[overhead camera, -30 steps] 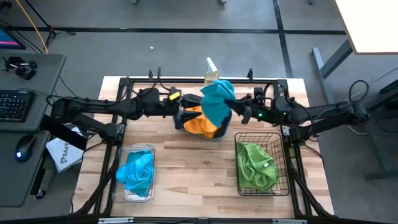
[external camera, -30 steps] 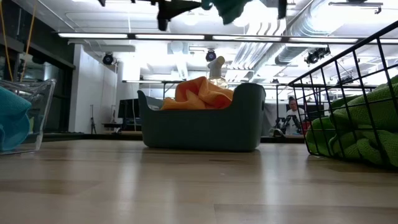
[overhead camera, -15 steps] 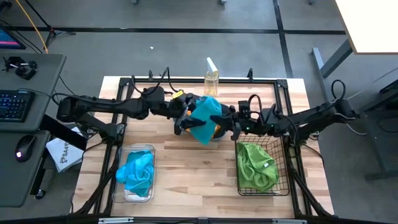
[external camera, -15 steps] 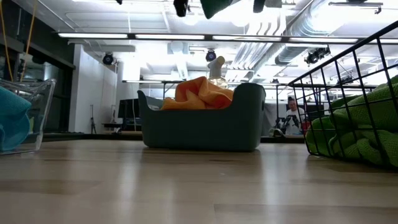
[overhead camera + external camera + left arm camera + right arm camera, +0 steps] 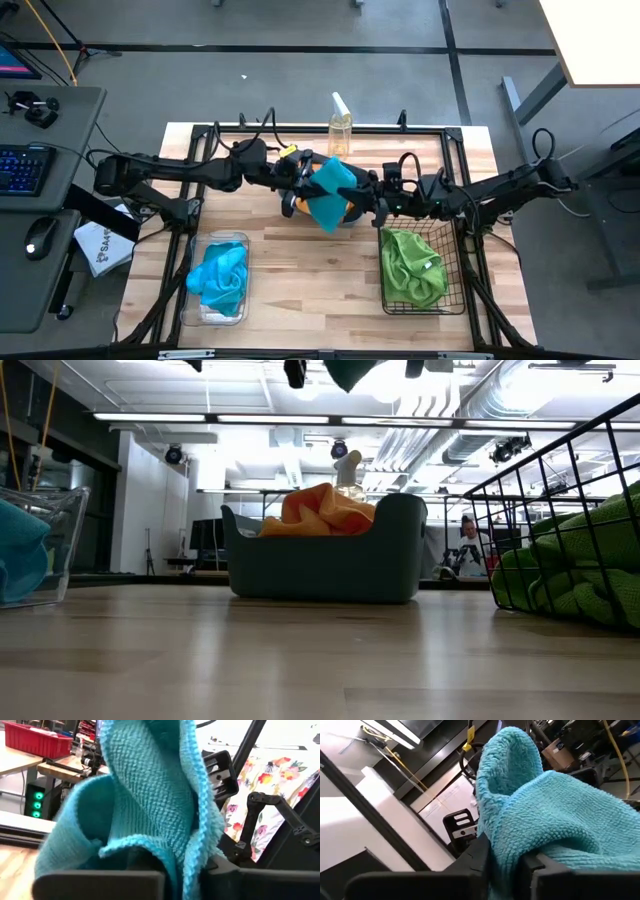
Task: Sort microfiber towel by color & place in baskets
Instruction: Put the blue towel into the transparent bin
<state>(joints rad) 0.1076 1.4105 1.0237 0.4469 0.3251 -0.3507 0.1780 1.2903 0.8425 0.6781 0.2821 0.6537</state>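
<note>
A sky-blue microfiber towel (image 5: 328,192) hangs in the air above the dark teal tub (image 5: 345,218), which holds orange towels (image 5: 325,510). My left gripper (image 5: 303,188) comes in from the left and my right gripper (image 5: 365,200) from the right. Both are shut on this towel, one at each side. In the low view only the towel's lower tip (image 5: 350,370) and both grippers' undersides show at the top edge. Another blue towel (image 5: 220,272) lies in the clear bin (image 5: 200,300). Green towels (image 5: 412,265) fill the black wire basket (image 5: 455,240). My left gripper pinches a bunched fold of the blue towel at its hemmed edge (image 5: 176,862) between its two fingers, in several layers. The fingers reach in about level from the table's left. The towel is clear of the tub. My right gripper pinches a bunched part of the towel's other side (image 5: 506,862) between its two fingers, about level from the table's right. The cloth bulges up and out past the fingers, slack between the two grippers.
A pale spray bottle (image 5: 340,125) stands at the far edge behind the tub. A dark frame rail (image 5: 320,130) runs around the table. Bare wood (image 5: 310,280) lies between the clear bin and the wire basket.
My right gripper has carried the blue towel toward the table's near edge and a little left, over the tub. My left gripper has moved right to meet it and shut on the towel's left side. The towel now hangs between both grippers.
</note>
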